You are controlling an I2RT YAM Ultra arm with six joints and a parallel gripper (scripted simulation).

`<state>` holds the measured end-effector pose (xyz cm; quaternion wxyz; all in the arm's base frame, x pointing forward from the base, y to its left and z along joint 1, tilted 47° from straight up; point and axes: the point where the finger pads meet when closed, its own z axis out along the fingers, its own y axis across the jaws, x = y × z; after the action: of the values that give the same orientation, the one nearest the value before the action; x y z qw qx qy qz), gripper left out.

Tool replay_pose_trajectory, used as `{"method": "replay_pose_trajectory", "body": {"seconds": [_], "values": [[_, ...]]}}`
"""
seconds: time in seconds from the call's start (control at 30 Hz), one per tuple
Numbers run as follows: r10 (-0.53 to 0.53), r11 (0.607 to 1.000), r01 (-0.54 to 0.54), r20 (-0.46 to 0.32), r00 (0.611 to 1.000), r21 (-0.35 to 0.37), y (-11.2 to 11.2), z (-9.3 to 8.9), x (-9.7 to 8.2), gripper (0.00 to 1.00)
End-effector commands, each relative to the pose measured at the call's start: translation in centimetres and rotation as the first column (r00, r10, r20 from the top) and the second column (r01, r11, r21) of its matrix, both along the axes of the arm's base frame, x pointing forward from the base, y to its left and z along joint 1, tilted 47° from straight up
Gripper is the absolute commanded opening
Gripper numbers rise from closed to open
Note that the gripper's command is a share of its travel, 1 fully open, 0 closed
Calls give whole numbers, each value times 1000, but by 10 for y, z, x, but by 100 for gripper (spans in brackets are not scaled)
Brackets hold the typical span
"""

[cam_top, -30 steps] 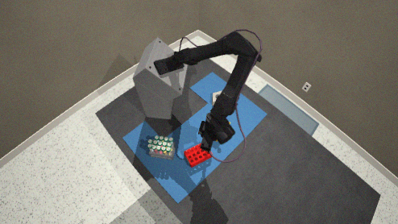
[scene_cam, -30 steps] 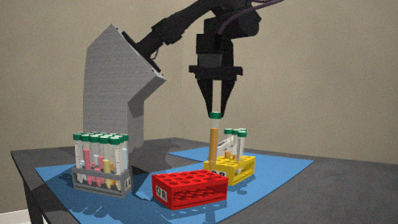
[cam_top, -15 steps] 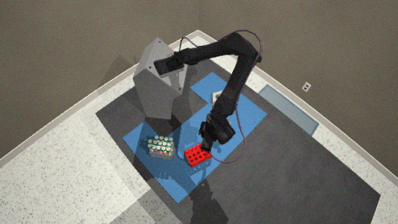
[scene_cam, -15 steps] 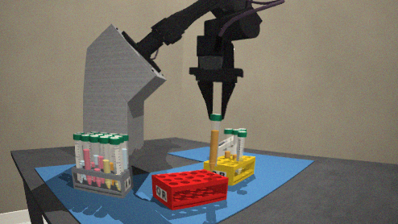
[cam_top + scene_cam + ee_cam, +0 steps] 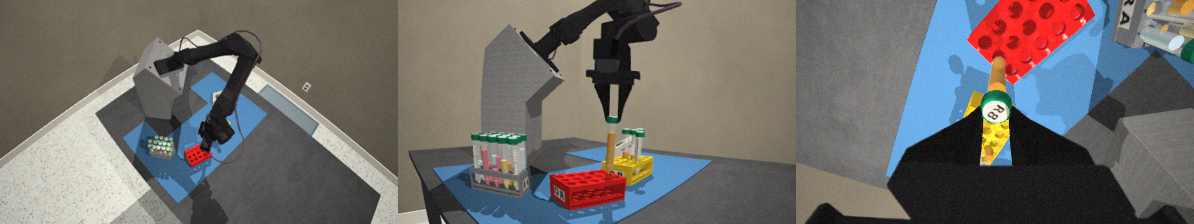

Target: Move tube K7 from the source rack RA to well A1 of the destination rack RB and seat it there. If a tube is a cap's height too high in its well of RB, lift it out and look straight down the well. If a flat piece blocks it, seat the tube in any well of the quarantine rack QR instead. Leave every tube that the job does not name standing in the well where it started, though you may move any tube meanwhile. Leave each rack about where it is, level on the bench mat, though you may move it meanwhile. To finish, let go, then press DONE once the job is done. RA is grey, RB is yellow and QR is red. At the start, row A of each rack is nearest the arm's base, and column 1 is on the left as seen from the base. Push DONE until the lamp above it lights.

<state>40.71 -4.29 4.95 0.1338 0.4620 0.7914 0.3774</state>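
Note:
My gripper [image 5: 612, 116] [image 5: 996, 112] [image 5: 205, 144] is shut on the green cap of a tube with orange filling [image 5: 610, 148] [image 5: 997, 75]; the cap reads R8. The tube hangs upright with its tip at the middle well at a short end of the red rack QR [image 5: 587, 190] [image 5: 1046, 35] [image 5: 196, 155]. I cannot tell how deep the tip sits in it. The yellow rack RB [image 5: 640, 165] [image 5: 994, 142] stands just behind, with a few green-capped tubes [image 5: 639, 142] in it. The grey rack RA [image 5: 500, 184] [image 5: 161, 147] [image 5: 1128, 20] holds several tubes at the left.
A tall grey housing [image 5: 515, 93] [image 5: 157, 80] carries the arm behind rack RA. All three racks stand on the blue mat [image 5: 672, 165] [image 5: 177, 181]. A pale grey-blue panel [image 5: 288, 109] lies at the bench's far right edge.

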Motion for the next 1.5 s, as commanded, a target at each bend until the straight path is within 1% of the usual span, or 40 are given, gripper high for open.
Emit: {"method": "replay_pose_trajectory", "body": {"seconds": [0.0, 0.13, 0.23, 0.3, 0.33, 0.43, 0.53, 0.77, 0.87, 0.9, 0.97, 1.17, 1.27, 1.3, 1.47], "values": [[-28, 1000, 28, 3, 1000, -11, -8, -2, 3, 0], [-23, 1000, 22, -7, 1000, -7, -5, -7, 2, 0], [-27, 1000, 27, -18, 999, -3, -4, -11, -1, 0], [-27, 1000, 27, -18, 999, -3, -4, -11, -1, 0], [-27, 1000, 27, -7, 1000, -7, -5, -7, -1, 0], [-21, 1000, 21, -22, 1000, -1, -1, -14, -1, 0], [-30, 1000, 30, -22, 999, -1, -4, -16, -2, 0], [-22, 1000, 22, -22, 1000, -1, 1, -20, -2, 0], [-25, 1000, 25, -14, 1000, -4, 0, -17, 0, 0], [-32, 999, 32, 13, 999, -14, -5, -8, 6, 0], [-26, 1000, 26, 1, 1000, -10, -2, -14, 7, 0], [-28, 1000, 28, 1, 1000, -10, -2, -16, 9, 0], [-20, 1000, 21, 11, 1000, -14, 1, -13, 12, 0], [-21, 1000, 21, 6, 1000, -12, 1, -16, 12, 0], [-29, 999, 29, 9, 1000, -13, -2, -16, 13, 0]]}}
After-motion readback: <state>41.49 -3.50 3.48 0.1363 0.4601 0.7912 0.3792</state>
